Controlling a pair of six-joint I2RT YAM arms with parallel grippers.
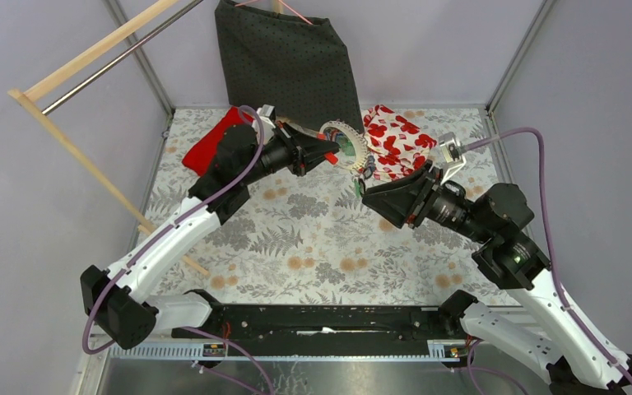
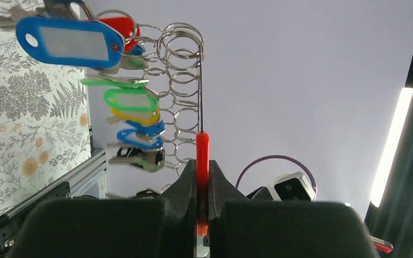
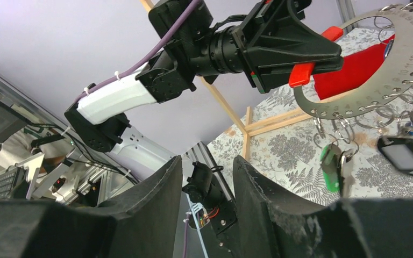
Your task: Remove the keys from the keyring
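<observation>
The keyring is a flat silvery ring with numbered holes, small split rings and a red tab. My left gripper is shut on the red tab and holds the ring in the air at the back of the table. The keys hang from its split rings: a blue tag, a green tag and others below them. In the right wrist view the ring is at the upper right, with a green key hanging under it. My right gripper is open and empty, just below and right of the ring.
A red cloth lies at the back left and a red-and-white floral cloth at the back right. A dark dotted cloth hangs at the back. A wooden rack slants along the left side. A fern-patterned cloth covers the table.
</observation>
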